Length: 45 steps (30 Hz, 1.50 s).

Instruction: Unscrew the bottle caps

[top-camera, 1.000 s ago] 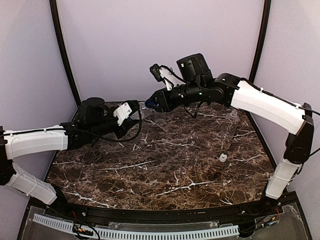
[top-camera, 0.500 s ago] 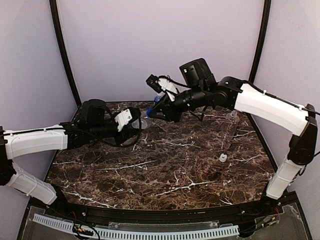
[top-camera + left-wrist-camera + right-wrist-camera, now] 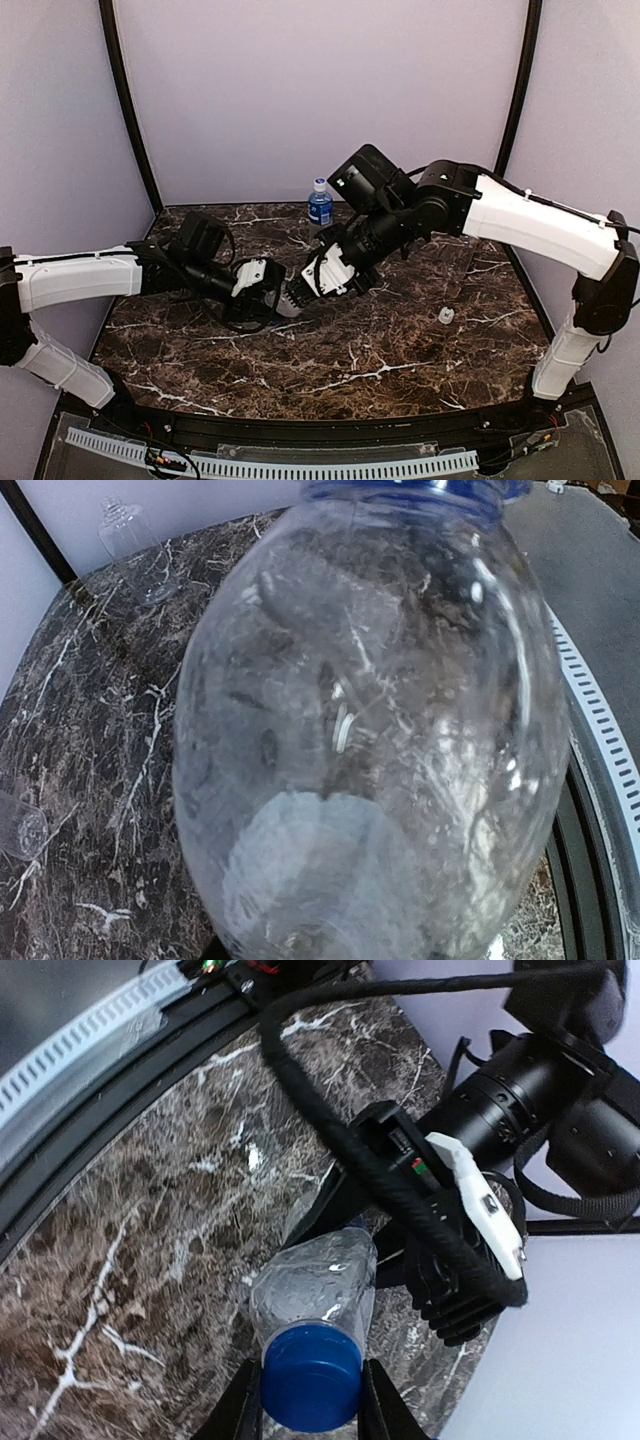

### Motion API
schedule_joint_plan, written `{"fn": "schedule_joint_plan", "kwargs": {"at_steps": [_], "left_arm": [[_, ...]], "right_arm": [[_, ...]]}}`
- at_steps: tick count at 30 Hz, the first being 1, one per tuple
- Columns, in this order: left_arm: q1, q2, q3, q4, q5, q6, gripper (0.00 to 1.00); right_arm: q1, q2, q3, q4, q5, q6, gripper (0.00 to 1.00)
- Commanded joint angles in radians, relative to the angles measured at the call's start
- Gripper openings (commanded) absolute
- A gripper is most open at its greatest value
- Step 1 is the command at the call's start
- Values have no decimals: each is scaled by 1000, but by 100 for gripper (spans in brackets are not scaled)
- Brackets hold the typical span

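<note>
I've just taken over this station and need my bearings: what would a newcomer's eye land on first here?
Both arms meet over the middle of the marble table on one clear bottle: the left fingers hold its body, which fills the left wrist view, and the right fingers pinch its blue cap from both sides. Behind them a blue-labelled bottle stands upright at the far edge; a loose white cap lies to the right.

Clear glossy bottle [image 3: 360, 730], probably plastic

A clear bottle [image 3: 370, 740] fills the view; a second bottle [image 3: 130, 550] stands beyond on the marble table [image 3: 80, 780].
</note>
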Motion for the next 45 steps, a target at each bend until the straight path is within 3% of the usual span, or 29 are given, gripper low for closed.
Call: {"fn": "schedule_joint_plan", "kwargs": {"at_steps": [1, 7, 9, 11, 13, 18, 23, 26, 29, 31, 36, 42, 45], "left_arm": [[-19, -15, 54, 4, 139, 40, 18], [-18, -20, 36, 24, 130, 26, 17], [-18, -26, 26, 42, 116, 13, 17], [-19, -32, 14, 57, 95, 2, 17], [-18, -40, 2, 78, 60, -12, 17], [-19, -52, -60, 254, -109, -65, 19], [-18, -45, -100, 454, -402, -139, 20], [-18, -41, -111, 541, -506, -155, 22], [-19, -36, -108, 579, -572, -180, 23], [-19, -27, -106, 589, -610, -191, 23], [-18, -13, -105, 597, -647, -177, 23], [-19, -11, -105, 606, -645, -186, 23], [-19, -9, -104, 608, -647, -180, 23]], "right_arm": [[49, 45, -19, -28, 235, -298, 0], [70, -11, -108, 126, 341, -356, 3], [68, -55, -180, 231, 350, -344, 20], [61, -99, -204, 285, 327, -293, 44], [47, -134, -206, 312, 294, -174, 58], [2, -241, -259, 383, 172, 103, 68], [-58, -281, -268, 459, 20, 546, 87], [-119, -232, -200, 456, 58, 904, 86], [-161, -143, -88, 388, 170, 1214, 74], [-166, -104, -33, 348, 275, 1373, 71], [-162, -44, 57, 325, 196, 1478, 71], [-125, 32, 137, 268, 179, 1448, 78], [-122, 55, 128, 248, 198, 1447, 74]]}}
